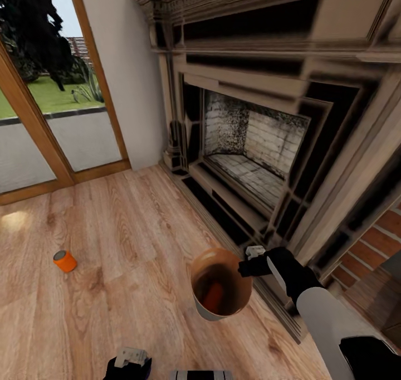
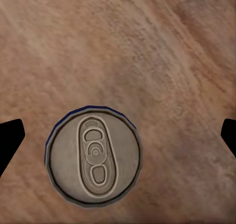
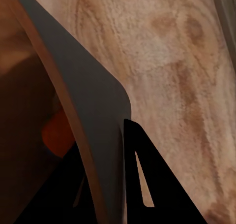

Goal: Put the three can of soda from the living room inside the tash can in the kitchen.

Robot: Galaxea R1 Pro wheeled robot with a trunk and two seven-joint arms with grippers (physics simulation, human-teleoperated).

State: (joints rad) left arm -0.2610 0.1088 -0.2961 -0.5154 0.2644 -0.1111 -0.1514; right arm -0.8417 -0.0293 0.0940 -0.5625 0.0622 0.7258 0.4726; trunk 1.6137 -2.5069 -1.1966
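Note:
My right gripper (image 1: 252,264) is shut on the rim of the trash can (image 1: 220,282), which hangs just above the wood floor in front of the fireplace. In the right wrist view the bin's grey wall (image 3: 93,101) runs between the fingers. One orange soda can (image 1: 213,296) lies inside the bin, and its orange side (image 3: 56,133) shows past the rim. A second orange can (image 1: 65,261) stands upright on the floor at the left. The dark blue can (image 2: 93,155) stands upright directly beneath my open left gripper (image 2: 118,138), whose fingertips (image 2: 10,140) are apart from it.
The ornate dark fireplace (image 1: 262,146) and its hearth step run along the right, close to the bin. A glass door with a wood frame (image 1: 55,118) stands at the back left. Brick chimney (image 1: 384,240) at far right. Open wood floor (image 1: 128,224) lies between.

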